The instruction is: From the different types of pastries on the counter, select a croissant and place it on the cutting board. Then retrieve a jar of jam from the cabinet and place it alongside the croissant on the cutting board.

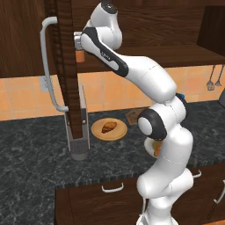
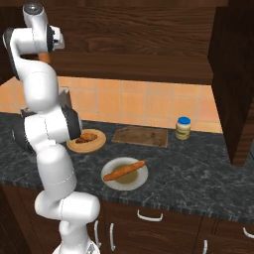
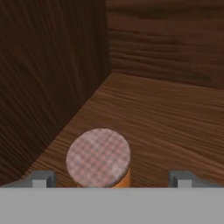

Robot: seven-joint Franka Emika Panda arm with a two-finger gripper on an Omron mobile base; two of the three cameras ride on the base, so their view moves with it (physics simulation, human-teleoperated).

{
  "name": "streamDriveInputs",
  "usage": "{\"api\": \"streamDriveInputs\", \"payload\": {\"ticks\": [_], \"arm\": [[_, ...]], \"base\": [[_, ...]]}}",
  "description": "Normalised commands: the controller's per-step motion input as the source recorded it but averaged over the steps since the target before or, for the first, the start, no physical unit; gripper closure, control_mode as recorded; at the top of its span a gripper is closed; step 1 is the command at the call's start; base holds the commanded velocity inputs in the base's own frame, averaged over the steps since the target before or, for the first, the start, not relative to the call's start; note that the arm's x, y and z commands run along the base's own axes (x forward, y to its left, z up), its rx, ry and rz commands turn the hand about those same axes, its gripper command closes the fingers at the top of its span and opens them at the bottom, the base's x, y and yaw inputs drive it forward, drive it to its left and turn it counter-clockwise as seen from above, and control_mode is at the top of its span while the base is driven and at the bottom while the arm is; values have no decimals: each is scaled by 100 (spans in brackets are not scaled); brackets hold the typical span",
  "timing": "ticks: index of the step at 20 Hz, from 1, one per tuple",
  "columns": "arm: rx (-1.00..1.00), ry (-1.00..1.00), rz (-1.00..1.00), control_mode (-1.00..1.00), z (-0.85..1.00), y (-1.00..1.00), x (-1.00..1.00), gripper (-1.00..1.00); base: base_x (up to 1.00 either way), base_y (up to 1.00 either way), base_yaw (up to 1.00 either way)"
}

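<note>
The small orange jar of jam [image 3: 98, 157], with a checked lid, stands on the cabinet [image 3: 166, 113] shelf near its left wall. My gripper [image 3: 112, 179] hangs open just above it, one fingertip on each side, not touching. From the base views the jar of jam [image 1: 80, 56] [image 2: 44, 58] sits right under my hand, behind the opened cabinet door [image 1: 66, 66]. Down on the counter [image 1: 35, 162], the croissant [image 1: 109, 127] [image 2: 88, 137] lies on a round tan plate [image 1: 97, 132]. Nothing lies on the cutting board [image 2: 140, 136].
The long stick-shaped bread [image 2: 124, 170] rests on a pale dish [image 2: 141, 179] near the counter's front. A yellowish jar with a blue lid [image 2: 183, 128] stands right of the board. A grey appliance [image 1: 79, 140] sits below the open door, whose bar handle [image 1: 47, 66] juts left.
</note>
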Motion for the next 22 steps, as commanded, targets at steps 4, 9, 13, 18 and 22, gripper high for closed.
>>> {"api": "streamDriveInputs", "payload": {"ticks": [4, 9, 13, 18, 22], "arm": [[0, -3, 0, -100, -1, 0, 7, -100], [0, -9, 0, -100, -14, 2, 5, -100], [0, -7, 0, -100, -22, 5, 0, -100], [0, 0, 0, -100, -1, 1, 6, -100], [0, 0, 0, -100, 0, 3, 10, -100]], "base": [[0, 0, 0], [0, 0, 0], [0, 0, 0], [0, 0, 0], [0, 0, 0]]}}
